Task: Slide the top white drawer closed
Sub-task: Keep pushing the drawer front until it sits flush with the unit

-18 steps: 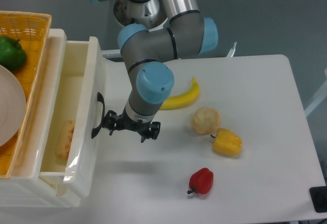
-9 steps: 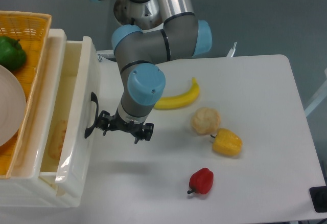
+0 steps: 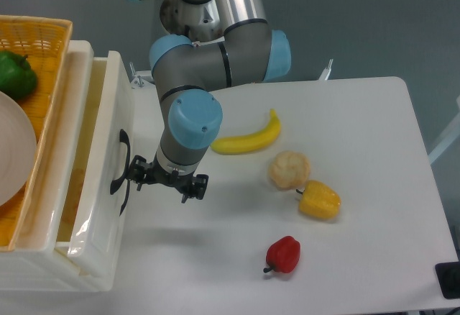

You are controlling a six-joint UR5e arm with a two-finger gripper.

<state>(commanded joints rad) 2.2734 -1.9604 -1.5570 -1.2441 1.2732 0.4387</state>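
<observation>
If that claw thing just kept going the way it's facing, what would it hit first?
Most likely the front panel of the top white drawer, around its black handle: the gripper sits right beside it, though depth is unclear.

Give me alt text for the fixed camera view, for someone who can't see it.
A robot arm's hand presses against the black-handled front of the top white drawer, which is nearly closed. On the white table lie a banana, a yellow pepper and a red pepper.
</observation>
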